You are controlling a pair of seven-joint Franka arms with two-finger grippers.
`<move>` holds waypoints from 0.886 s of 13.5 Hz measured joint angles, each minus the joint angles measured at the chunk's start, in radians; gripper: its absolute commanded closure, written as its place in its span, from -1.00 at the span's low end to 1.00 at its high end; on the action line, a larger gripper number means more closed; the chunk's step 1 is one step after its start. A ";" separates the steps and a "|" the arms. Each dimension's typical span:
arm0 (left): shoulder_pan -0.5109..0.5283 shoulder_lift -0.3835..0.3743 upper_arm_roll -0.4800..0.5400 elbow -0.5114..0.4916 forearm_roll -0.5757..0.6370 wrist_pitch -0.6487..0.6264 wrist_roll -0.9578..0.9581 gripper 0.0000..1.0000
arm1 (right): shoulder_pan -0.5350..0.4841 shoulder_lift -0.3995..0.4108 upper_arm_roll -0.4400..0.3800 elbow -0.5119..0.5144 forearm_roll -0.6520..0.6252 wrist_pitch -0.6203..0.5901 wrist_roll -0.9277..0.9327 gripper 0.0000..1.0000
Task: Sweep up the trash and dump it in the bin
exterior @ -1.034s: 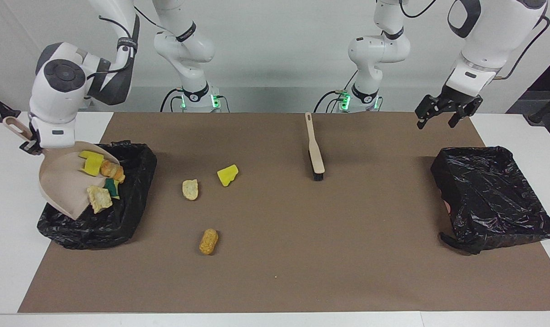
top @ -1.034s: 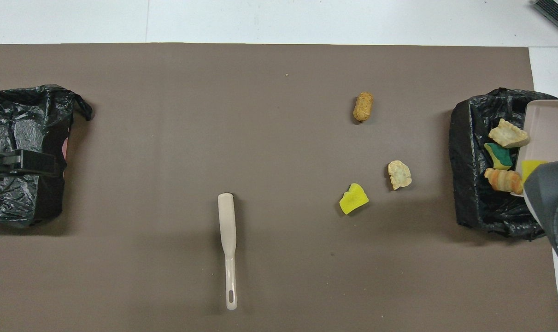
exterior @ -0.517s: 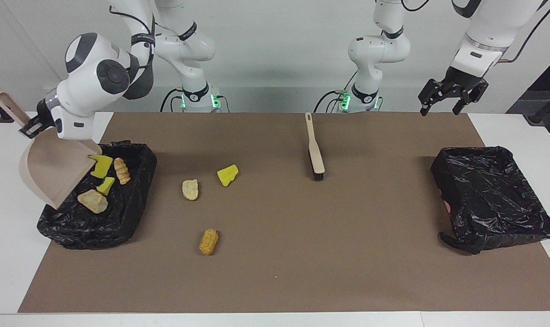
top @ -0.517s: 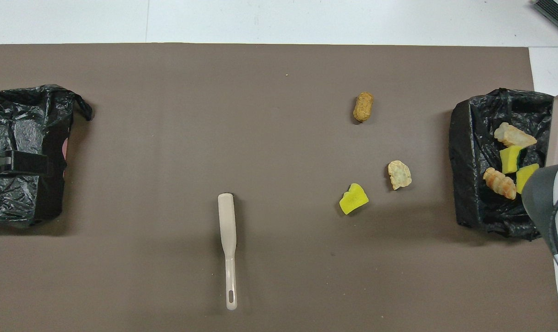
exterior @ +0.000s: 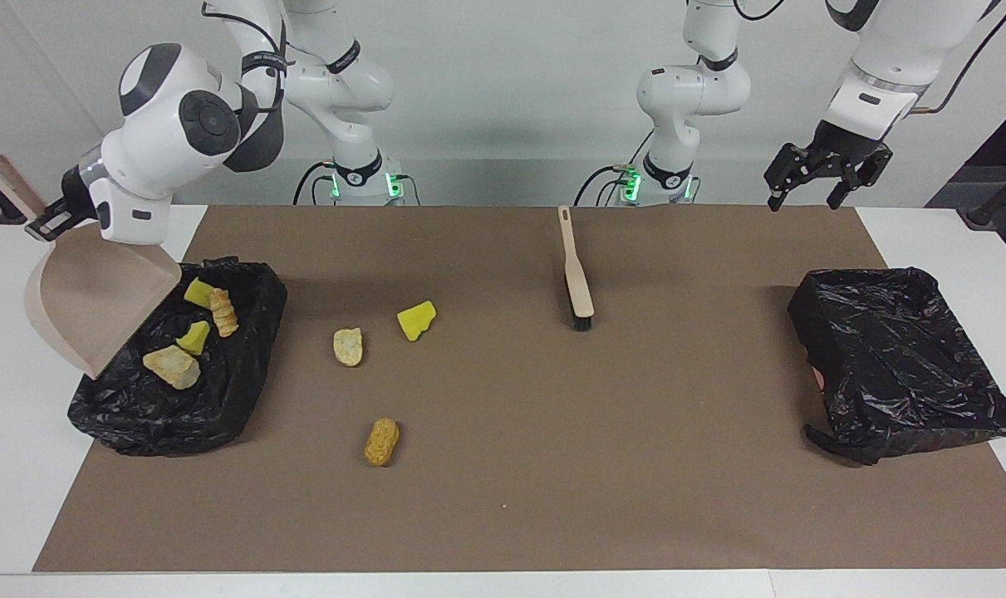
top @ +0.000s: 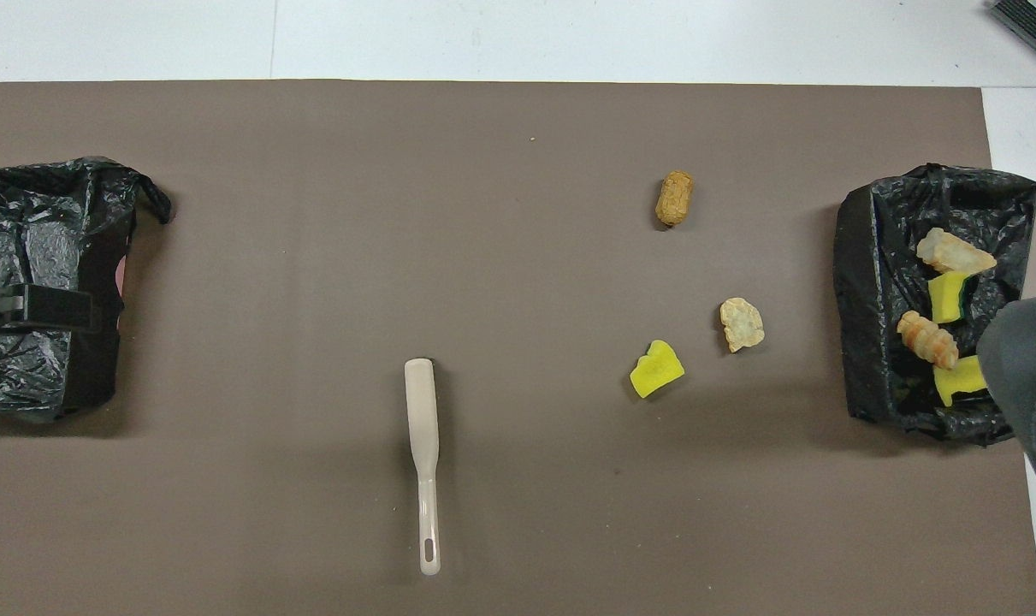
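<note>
Facing view: right gripper point(exterior: 54, 218) is clamped on the handle of the dustpan point(exterior: 95, 299), which is tipped steeply, lip down over the edge of the bin point(exterior: 245, 365) at the right arm's end of the table. Pan looks emptied. Four scraps lie in that bin on the black liner: two yellow foam bits point(exterior: 197, 292), a ridged beige lump point(exterior: 220, 312) and a pale crusty lump point(exterior: 170, 365).

So I'd put it a bit over half done. Left on the mat: yellow chunk point(exterior: 416, 321), beige lump point(exterior: 348, 346) beside it and nearer the bin, and the orange-brown nugget point(exterior: 381, 441) farther from the robots than both. They need another sweep-and-dump pass. The brush point(exterior: 576, 270) lies flat on the mat, unheld, near the robots and mid-table.

Left gripper point(exterior: 818, 174) waits, fingers spread and holding nothing, up in the air over the mat at the left arm's end. The second bin point(exterior: 901, 357) is there too; I see nothing in it.

View differences:
- Overhead view gives only the dustpan's edge and part of the right arm, not the grip; the facing view shows that.
- Overhead looks straight down into the filled bin, so the four scraps separate cleanly.
- Overhead puts the left gripper over the second bin; the facing view shows it well above, touching nothing.
</note>
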 measured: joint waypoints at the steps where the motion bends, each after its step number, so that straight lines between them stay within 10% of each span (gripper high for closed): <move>1: 0.000 -0.001 0.000 0.000 0.000 -0.009 0.000 -1.00 | 0.000 0.000 0.000 0.009 0.026 0.000 0.000 1.00; 12: 0.004 -0.004 0.004 0.000 0.000 -0.019 0.000 -1.00 | 0.074 0.061 0.004 0.091 0.498 0.085 0.295 1.00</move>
